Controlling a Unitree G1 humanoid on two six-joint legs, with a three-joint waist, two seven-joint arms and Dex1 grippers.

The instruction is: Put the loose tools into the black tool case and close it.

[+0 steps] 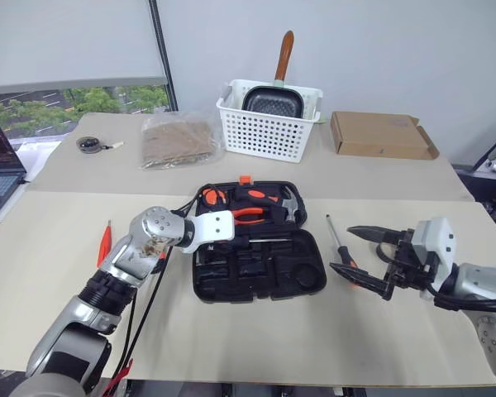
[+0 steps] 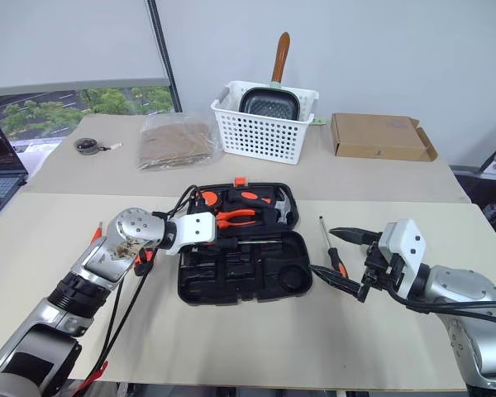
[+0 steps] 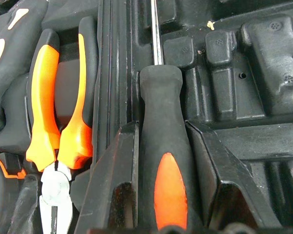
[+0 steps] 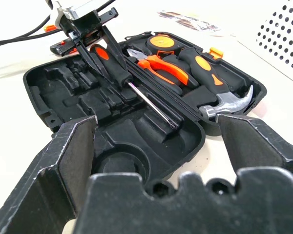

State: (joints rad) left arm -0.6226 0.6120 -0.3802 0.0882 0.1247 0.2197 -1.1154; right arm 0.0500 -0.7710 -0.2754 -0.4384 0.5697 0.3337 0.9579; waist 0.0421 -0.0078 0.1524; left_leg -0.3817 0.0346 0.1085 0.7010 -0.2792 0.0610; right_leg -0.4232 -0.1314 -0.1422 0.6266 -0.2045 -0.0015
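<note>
The left arm reaches forward and to the right, angled down over the open case (image 1: 256, 273) in the middle of the bench (image 1: 231, 347). The left gripper (image 4: 100, 46) pinches the handle of a long screwdriver (image 3: 161, 146), black rubber with an orange oval; its thin steel shaft lies along the hinge edge of the case. The case is black moulded plastic with deep shaped recesses. Pliers (image 3: 56, 122) with smooth orange handles and a hammer (image 4: 229, 102) sit in the far half. The right arm hangs almost level beside the case, and the right gripper (image 1: 365, 260) is spread wide, holding nothing. A second screwdriver (image 1: 339, 246) lies on the bench under it. A thin red screwdriver (image 1: 106, 241) lies left of the left arm.
</note>
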